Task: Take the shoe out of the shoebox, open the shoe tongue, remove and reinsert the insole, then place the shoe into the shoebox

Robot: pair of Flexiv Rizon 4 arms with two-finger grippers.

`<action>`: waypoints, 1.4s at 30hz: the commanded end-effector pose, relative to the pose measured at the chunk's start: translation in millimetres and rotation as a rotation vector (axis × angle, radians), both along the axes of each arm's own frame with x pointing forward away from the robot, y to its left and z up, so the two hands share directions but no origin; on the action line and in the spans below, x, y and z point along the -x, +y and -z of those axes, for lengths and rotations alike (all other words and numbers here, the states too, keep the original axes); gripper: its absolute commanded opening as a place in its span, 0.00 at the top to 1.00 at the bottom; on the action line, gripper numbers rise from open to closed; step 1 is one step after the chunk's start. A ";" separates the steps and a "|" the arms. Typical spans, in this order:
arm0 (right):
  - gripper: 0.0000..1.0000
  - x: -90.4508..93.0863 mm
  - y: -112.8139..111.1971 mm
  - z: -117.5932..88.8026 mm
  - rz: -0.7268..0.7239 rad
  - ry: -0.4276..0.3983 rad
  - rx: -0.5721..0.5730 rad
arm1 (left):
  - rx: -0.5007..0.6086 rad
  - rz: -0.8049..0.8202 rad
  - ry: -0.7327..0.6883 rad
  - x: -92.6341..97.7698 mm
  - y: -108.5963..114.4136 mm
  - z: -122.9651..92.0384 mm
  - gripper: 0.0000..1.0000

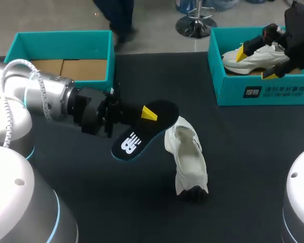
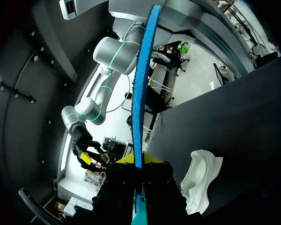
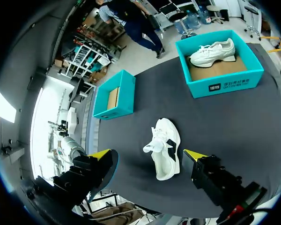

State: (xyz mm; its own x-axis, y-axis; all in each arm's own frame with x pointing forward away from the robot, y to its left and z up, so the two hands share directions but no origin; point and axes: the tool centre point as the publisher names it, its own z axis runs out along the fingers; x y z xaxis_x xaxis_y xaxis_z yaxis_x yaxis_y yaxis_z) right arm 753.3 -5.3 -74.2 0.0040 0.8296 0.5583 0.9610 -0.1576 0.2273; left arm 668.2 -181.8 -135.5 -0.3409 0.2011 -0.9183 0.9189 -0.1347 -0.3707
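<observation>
Looking down from the head view, you get the dark table [image 1: 243, 167] with two teal shoeboxes on it. The left shoebox [image 1: 110, 61] shows a bare cardboard floor, and the right shoebox [image 1: 233, 91] holds a white boxed shoe [image 1: 248, 62]. The right wrist view shows both boxes too, and it shows how widely the right gripper [image 3: 147, 157] is spread, with nothing touching either finger.

You have two shoes. The second is the loose shoe [image 1: 187, 154], lying on the table between the boxes, nearer your side.

You have one insole [image 1: 142, 134]. Only the head view gives its black face with a white mark. The left wrist view gives it edge-on, as a thin blue strip [image 2: 141, 70].

The left gripper [image 1: 147, 116] is pinching that insole and holds it above the table. The loose shoe lies just beside the insole's far end, and in the left wrist view it shows ahead of the fingers and to one side [image 2: 201, 180].

In the head view the right gripper [image 1: 256, 63] shows over the right shoebox, a yellow tip on either side of the boxed shoe. They do not touch it.
</observation>
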 end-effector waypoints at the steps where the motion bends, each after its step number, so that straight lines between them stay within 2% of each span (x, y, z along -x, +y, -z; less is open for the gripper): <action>1: 0.00 15.0 -16.8 -26.3 0.027 0.047 0.210 | -0.020 -0.007 0.005 11.3 7.1 2.2 1.00; 5: 0.00 21.0 -20.5 -29.2 0.002 0.091 0.249 | -0.035 0.013 0.022 17.0 4.8 4.0 1.00; 7: 0.00 22.4 -20.0 -29.7 0.013 0.103 0.234 | -0.047 0.045 0.018 19.6 2.1 3.1 1.00; 9: 0.00 22.4 -20.0 -29.7 0.013 0.103 0.234 | -0.063 0.067 -0.021 22.8 0.6 1.4 1.00; 28: 0.00 22.4 -20.0 -29.7 0.013 0.103 0.234 | -0.063 0.067 -0.021 22.8 0.6 1.4 1.00; 34: 0.00 22.4 -20.0 -29.7 0.013 0.103 0.234 | -0.068 0.098 0.151 23.6 7.8 24.3 1.00; 37: 0.00 22.4 -20.0 -29.7 0.013 0.103 0.234 | -0.076 0.116 0.194 26.1 9.2 37.6 1.00; 42: 0.00 22.4 -20.0 -29.7 0.013 0.103 0.234 | -0.080 0.163 0.279 31.5 -0.3 52.6 1.00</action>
